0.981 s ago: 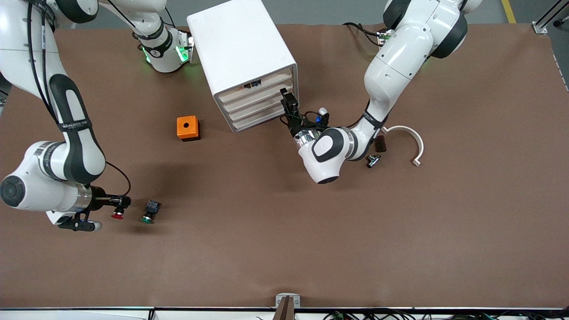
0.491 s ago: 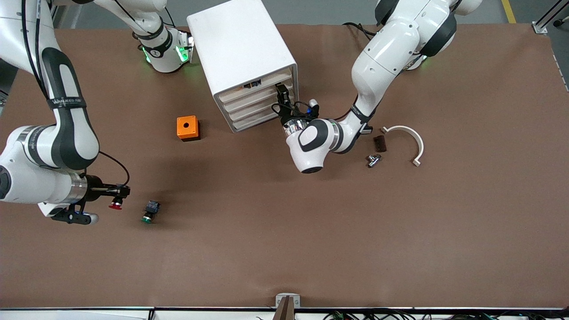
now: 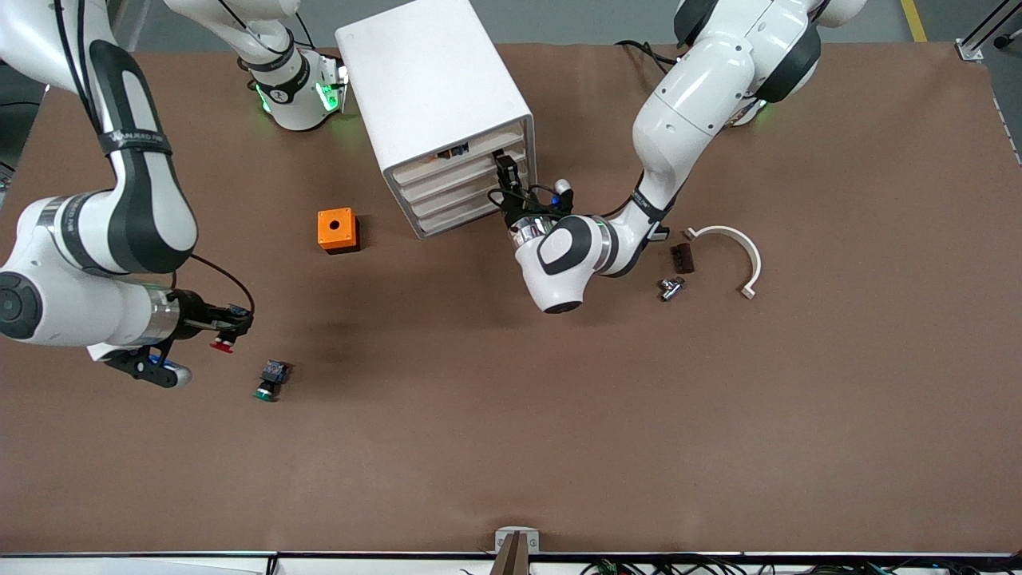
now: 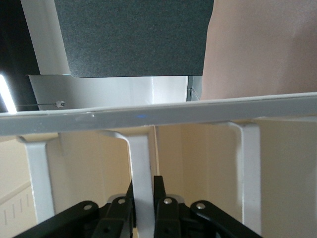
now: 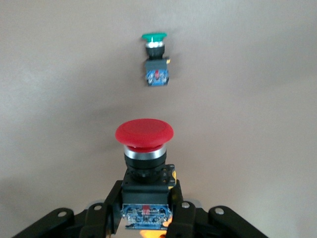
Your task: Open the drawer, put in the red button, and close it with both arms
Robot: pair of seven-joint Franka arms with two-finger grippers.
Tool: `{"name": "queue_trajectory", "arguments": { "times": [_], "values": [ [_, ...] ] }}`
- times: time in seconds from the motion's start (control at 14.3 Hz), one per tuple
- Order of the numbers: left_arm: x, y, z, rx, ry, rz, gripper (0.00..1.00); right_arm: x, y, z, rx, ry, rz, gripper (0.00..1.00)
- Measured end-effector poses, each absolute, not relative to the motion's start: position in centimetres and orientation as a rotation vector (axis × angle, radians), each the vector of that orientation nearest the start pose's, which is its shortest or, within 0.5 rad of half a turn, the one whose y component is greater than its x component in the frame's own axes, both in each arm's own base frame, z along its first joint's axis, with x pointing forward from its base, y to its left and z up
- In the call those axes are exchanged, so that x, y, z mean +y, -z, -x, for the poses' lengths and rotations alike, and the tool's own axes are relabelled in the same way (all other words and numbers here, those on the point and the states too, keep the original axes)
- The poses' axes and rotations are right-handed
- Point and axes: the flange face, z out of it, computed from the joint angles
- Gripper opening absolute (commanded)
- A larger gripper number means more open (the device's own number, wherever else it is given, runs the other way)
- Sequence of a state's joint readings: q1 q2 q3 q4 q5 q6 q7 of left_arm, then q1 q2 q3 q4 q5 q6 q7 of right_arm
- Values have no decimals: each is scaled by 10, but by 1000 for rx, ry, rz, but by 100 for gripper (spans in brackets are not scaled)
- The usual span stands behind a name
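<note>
My left gripper (image 3: 505, 169) pinches the drawer (image 3: 471, 167) handle, my right gripper (image 3: 236, 323) clamps the red button (image 5: 144, 134) above the table; a slipping handle grip could stall opening.

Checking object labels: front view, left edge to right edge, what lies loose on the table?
Small green-capped push button → orange box with a round hole → small dark brown block → curved white plastic half-ring. The red-capped button, held in the air, and the small metal fitting are left out.
</note>
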State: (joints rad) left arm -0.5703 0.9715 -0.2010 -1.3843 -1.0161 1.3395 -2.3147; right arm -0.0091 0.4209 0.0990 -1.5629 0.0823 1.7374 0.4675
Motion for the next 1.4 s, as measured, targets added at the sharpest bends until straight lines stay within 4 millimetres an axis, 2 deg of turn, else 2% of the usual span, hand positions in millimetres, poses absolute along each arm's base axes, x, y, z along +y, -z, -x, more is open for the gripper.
{"name": "queue_trajectory", "arguments": {
  "times": [0.21,0.42,0.63,0.77,1.05,1.33,1.4],
  "values": [
    [-504,-166,-411,-1514,-1421,1081,14,108,-407,-630,828,-479,2936,1],
    [-493,-166,-426,-1538,-1435,1068,15,131,-425,-617,1003,-550,2860,1],
    [-470,-167,-453,-1588,-1461,1042,15,164,-437,-604,1147,-569,2835,1],
    [-452,-167,-474,-1631,-1470,1025,17,204,-442,-591,1248,-571,2825,1],
    [-426,-173,-507,-1702,-1491,1014,19,283,-443,-561,1435,-539,2793,0],
    [-412,-173,-519,-1733,-1496,1000,23,343,-429,-529,1552,-485,2752,0],
    [-412,-173,-520,-1734,-1497,1000,29,356,-421,-520,1569,-461,2736,0]
  ]
}}
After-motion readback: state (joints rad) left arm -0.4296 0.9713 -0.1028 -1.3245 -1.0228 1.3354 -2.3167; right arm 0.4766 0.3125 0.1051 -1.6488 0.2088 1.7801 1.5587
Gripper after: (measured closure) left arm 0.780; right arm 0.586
